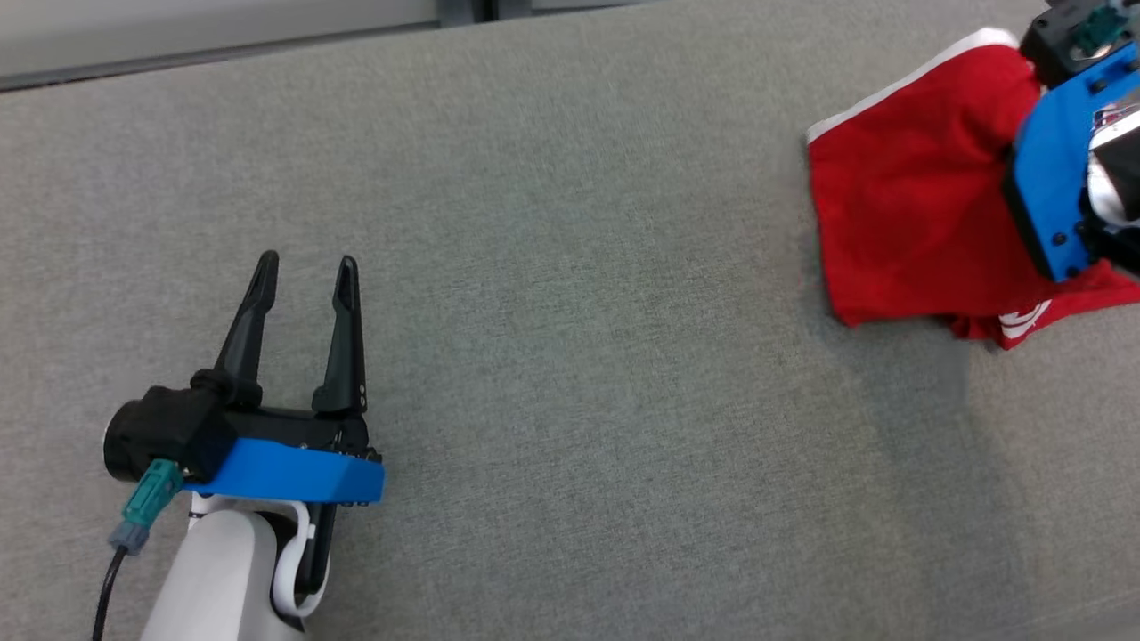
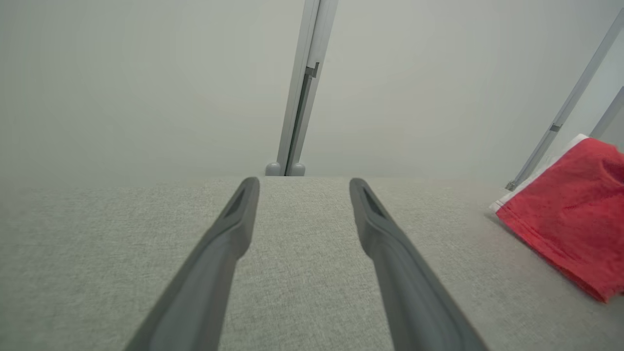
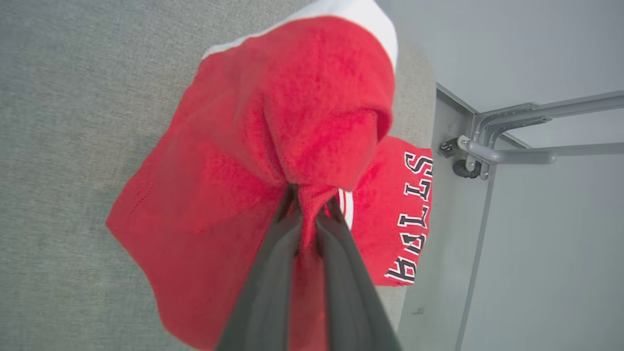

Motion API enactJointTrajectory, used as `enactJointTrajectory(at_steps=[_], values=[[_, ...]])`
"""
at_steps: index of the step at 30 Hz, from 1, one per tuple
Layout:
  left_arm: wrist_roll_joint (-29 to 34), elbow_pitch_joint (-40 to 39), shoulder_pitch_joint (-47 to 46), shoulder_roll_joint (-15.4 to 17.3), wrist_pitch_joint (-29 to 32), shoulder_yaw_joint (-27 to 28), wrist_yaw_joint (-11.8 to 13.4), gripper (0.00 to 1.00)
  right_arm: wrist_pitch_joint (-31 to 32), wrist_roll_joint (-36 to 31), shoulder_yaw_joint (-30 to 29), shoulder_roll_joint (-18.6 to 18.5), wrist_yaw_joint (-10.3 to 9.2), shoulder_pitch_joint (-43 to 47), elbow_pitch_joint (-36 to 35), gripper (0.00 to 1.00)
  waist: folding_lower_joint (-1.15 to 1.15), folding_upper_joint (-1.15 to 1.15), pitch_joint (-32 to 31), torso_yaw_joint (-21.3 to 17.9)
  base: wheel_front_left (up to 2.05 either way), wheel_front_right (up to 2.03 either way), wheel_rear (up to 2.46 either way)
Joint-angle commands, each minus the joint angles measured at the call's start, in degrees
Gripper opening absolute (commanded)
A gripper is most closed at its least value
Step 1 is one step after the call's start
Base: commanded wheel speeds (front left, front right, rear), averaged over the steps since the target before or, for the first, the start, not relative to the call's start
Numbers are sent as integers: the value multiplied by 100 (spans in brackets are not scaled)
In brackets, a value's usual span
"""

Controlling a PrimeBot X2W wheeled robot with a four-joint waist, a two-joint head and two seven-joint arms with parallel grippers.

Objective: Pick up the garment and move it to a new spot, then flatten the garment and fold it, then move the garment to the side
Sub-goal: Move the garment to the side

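1. At the left, my left gripper [image 1: 306, 261] hovers over the grey fabric table [image 1: 570, 374]. Its jaws are spread, with nothing between them.
2. The red garment [image 1: 908, 205] is well apart from those jaws, off to their right near the table's right end. It is bunched, with white trim [image 1: 899, 80] along its far edge.
3. Furthest right, my right gripper [image 3: 312, 200] has its jaws pinching a fold of the garment. The cloth gathers up to the fingertips and drapes onto the table around them, with the lettering [image 3: 412, 219] just beside the fingers.
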Motion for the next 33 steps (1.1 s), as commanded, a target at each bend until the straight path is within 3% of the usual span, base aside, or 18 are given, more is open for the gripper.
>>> enactJointTrajectory(at_steps=[1, 11, 15, 19, 20, 21, 26, 33], values=[[26, -29, -161, 58, -21, -23, -12, 100, -140, -11, 106, -150, -1, -61, -52, 0, -1, 0, 127, -3, 0, 0, 0], [35, -96, -608, 407, -21, -271, -13, 100, -1645, -578, 848, -1596, -2, -293, 356, 0, -1, 0, 933, -133, 0, 0, 0], [22, -135, -725, 565, -21, -301, -13, 100, -2266, -672, 632, -1511, -2, -265, 854, 0, -1, 0, 1110, -126, 0, 0, 0], [21, -115, -762, 655, -12, -339, -12, 100, -2474, -928, 129, -1203, -4, -143, 1393, 0, -1, 0, 1146, -118, 0, 0, 0], [25, -109, -755, 664, -7, -358, -12, 100, -2493, -1012, -70, -1105, -5, -112, 1551, 33, -1, 0, 1133, -111, 0, 0, 0], [24, -100, -749, 663, -4, -376, -12, 100, -2427, -1079, -259, -966, -4, -46, 1718, 100, -1, 0, 1101, -101, 0, 0, 0], [-26, 24, -619, 590, -10, -450, -7, 100, -2635, -1474, -1191, -350, -3, 230, 2121, 100, -1, 0, 761, -18, 0, 0, 0], [-165, 238, -252, 393, -19, -428, -4, 100, -3714, -1741, -2263, 352, -2, 1033, 1908, 100, -1, 0, -46, 266, 0, 0, 0]])
